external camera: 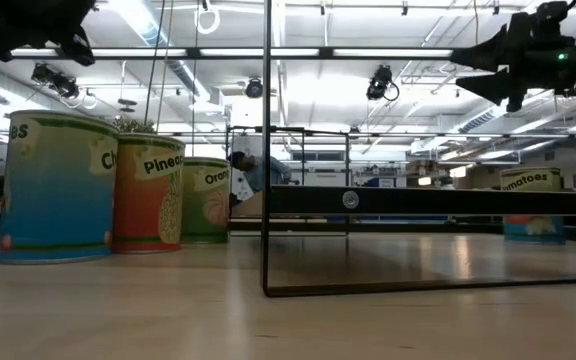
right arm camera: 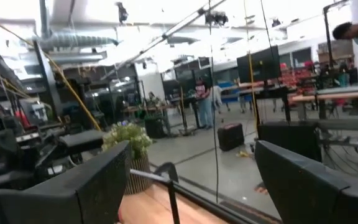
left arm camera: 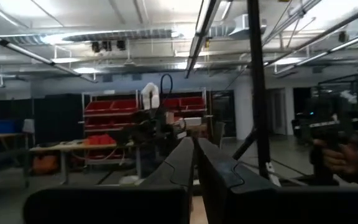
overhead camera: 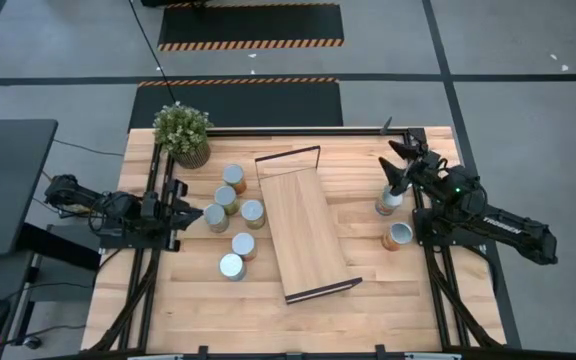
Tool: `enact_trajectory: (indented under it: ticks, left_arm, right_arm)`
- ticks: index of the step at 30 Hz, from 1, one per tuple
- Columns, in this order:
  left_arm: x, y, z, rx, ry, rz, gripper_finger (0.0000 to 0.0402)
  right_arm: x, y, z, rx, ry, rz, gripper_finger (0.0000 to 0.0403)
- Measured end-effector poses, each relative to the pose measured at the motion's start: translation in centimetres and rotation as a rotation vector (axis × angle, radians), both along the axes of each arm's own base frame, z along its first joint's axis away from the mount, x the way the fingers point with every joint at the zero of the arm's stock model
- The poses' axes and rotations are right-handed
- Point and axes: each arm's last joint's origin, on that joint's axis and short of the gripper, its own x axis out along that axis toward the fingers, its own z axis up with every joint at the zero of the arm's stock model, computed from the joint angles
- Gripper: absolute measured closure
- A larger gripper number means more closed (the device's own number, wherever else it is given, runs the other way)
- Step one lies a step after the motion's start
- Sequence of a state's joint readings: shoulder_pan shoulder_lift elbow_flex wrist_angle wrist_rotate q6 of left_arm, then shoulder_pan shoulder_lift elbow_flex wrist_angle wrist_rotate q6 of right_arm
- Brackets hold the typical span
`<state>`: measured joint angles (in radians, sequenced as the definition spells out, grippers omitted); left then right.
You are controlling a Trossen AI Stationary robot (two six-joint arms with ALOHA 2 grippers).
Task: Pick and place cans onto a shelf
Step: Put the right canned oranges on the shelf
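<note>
Looking down on a wooden counter (overhead camera: pixel 408 300) flanked by two dark arms. Right claw (overhead camera: pixel 400 160) raised in the air, fingers spread apart and gripping nothing, seen in the right wrist view as two separated dark fingers (right arm camera: pixel 98 180) with empty space between. Just below and slightly inward of that claw, one upright can (overhead camera: pixel 388 203); a second can (overhead camera: pixel 399 236) farther back toward the arm's base. Off to the claw's far side, across the shelf (overhead camera: pixel 303 232), six more cans (overhead camera: pixel 233 213) clustered near the left claw (overhead camera: pixel 180 205), which sits fully closed, empty and parked at the counter edge. Shelf board bare, lying at a slant mid-counter. Potted plant (overhead camera: pixel 182 133) beyond the cluster.

Likely risks: descending off-centre and tipping the near can; clipping its neighbour on the way down; catching the shelf's thin wire end frame (overhead camera: pixel 288 156) while carrying a can across; setting a can near the slanted board's edge, letting it topple.
</note>
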<state>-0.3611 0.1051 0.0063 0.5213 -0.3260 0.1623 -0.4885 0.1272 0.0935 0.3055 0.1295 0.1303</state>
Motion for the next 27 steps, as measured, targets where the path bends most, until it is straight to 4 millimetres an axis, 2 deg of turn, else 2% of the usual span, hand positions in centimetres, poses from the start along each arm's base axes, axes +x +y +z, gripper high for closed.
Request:
enact_trajectory:
  ticks: [10, 16, 23, 27]
  left_arm:
    - [-0.5, 0.2, 1.0, 0.001, -0.114, 0.034, 0.0374]
    - [-0.6, 0.2, 1.1, -0.069, -0.123, 0.001, 0.0374]
    - [-0.5, 0.2, 1.1, -0.068, -0.118, 0.001, 0.0374]
    - [-0.5, 0.2, 1.0, -0.064, -0.105, 0.001, 0.0374]
  right_arm:
    - [1.6, -0.5, 1.8, 0.078, 0.15, 0.05, 0.0055]
    - [3.5, -1.0, 3.7, 0.184, 0.384, 0.076, 0.0055]
    - [6.6, -1.7, 4.9, 0.307, 0.647, 0.071, 0.0055]
    - [8.1, -2.1, 5.0, 0.368, 0.833, 0.01, 0.0055]
